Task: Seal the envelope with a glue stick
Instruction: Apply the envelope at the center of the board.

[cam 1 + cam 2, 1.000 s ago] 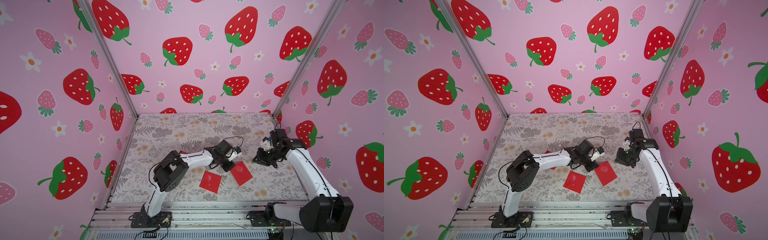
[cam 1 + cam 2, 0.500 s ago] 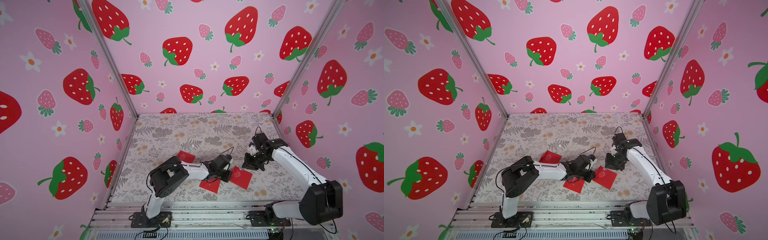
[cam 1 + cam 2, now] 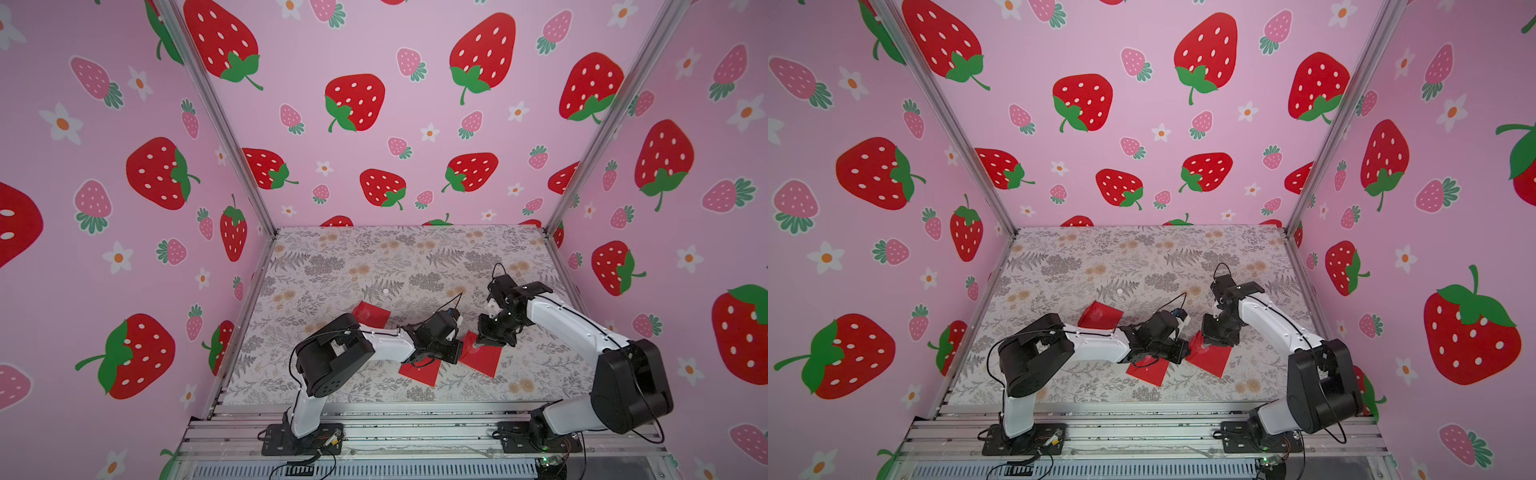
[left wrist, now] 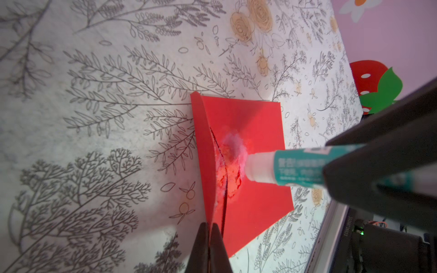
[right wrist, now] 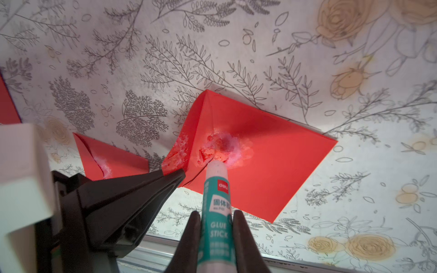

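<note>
Two spare envelopes (image 3: pixel 419 372), left hand (image 5: pixel 174 173) pinching envelope (image 5: pixel 272 165) beside glue stick (image 5: pixel 216 201)

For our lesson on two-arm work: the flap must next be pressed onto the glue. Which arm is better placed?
Left, probably. The left gripper is shut on the raised flap, beside the glue patch. The right gripper is shut on the glue stick, its tip on that patch, so it is busy.

The right jaws hold the glue stick (image 5: pixel 216 189) against the red envelope (image 5: pixel 272 170).
</note>
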